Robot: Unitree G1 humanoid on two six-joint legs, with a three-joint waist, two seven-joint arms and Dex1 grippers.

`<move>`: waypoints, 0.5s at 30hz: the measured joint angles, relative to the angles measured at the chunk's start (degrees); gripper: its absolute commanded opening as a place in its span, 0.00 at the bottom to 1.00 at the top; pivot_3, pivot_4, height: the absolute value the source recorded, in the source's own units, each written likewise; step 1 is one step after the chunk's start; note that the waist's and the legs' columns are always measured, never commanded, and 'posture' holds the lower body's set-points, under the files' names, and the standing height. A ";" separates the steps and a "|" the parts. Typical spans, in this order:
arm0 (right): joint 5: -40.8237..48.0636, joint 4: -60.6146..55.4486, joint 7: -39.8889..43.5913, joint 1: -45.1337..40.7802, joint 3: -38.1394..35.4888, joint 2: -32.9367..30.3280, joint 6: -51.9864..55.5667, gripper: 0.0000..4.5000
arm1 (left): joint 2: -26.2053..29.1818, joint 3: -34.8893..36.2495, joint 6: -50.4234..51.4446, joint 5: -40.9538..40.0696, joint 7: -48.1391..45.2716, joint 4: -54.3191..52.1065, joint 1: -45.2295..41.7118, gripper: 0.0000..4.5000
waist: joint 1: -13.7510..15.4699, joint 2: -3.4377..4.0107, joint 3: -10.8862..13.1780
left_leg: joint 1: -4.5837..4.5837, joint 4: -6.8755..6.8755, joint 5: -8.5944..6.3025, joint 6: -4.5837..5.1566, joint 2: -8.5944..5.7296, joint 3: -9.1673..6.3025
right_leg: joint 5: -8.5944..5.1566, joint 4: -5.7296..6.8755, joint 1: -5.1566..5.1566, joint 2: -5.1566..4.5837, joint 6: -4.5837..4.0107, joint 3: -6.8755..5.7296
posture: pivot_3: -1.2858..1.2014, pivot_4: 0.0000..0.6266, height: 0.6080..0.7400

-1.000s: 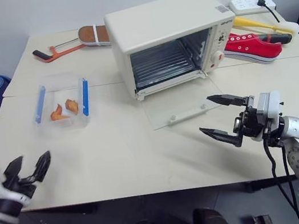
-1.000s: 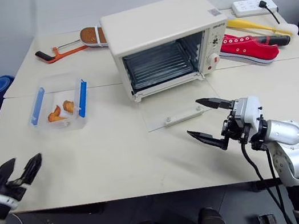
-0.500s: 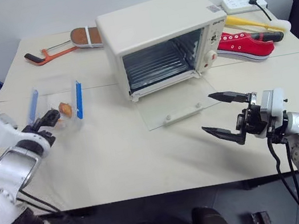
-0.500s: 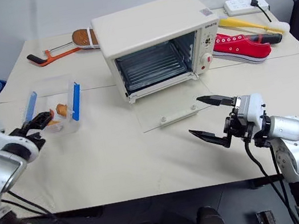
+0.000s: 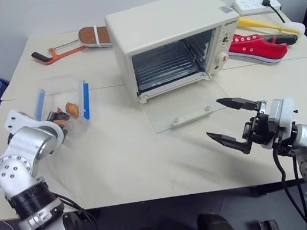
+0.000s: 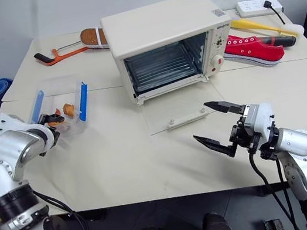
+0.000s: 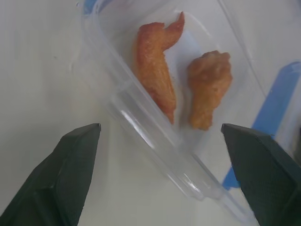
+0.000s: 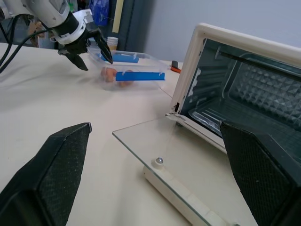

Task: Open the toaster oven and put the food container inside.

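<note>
The cream-white toaster oven [image 5: 173, 22] stands at the table's back middle. Its glass door [image 5: 183, 108] lies open flat on the table, handle toward me, and the wire rack [image 5: 165, 65] shows inside. The clear food container [image 5: 63, 101] with two blue clips sits on the table's left, orange-brown pieces [image 7: 157, 77] in it. My left gripper [image 5: 58, 115] is open at the container's near end, and its fingers [image 7: 70, 165] straddle the clear wall without closing on it. My right gripper [image 5: 215, 118] hovers open in front of the door, empty.
A red sneaker [image 5: 258, 47], a yellow-handled tool [image 5: 265, 25] and a white power strip [image 5: 256, 4] lie right of the oven. A brown shoe sole [image 5: 95, 36] and an orange hacksaw [image 5: 54, 52] lie at the back left. The table's front edge runs well below both grippers.
My left arm has come up from the table's near left edge to the container's near end. The right gripper has stayed put. The camera has shifted a little.
</note>
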 measured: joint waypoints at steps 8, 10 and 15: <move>0.04 0.03 -0.15 -0.75 0.19 0.00 0.17 1.00 | 1.68 0.58 -0.15 6.39 -5.18 4.16 -0.48 0.22 | -0.16 0.00 0.00 | 0.00 -0.04 0.00 0.00 0.03 0.00 | 0.00 0.00 -0.02 0.00 0.00 0.00 | 0.52 0.24 1.00; 0.05 0.14 -0.14 -1.08 0.18 0.00 0.15 1.00 | 2.82 1.62 0.81 6.53 -5.42 4.08 0.01 0.09 | -0.39 0.00 0.00 | 0.01 -0.06 0.00 -0.01 0.05 0.00 | 0.00 0.00 -0.03 0.01 0.00 -0.01 | 0.52 0.24 1.00; 0.03 0.50 0.05 -1.34 0.24 0.00 0.11 1.00 | 7.09 3.39 3.88 7.98 -7.48 3.86 2.48 0.00 | -0.58 -0.05 0.03 | 0.00 -0.06 0.00 -0.01 0.06 -0.01 | 0.00 0.02 -0.05 0.01 0.00 -0.02 | 0.52 0.24 1.00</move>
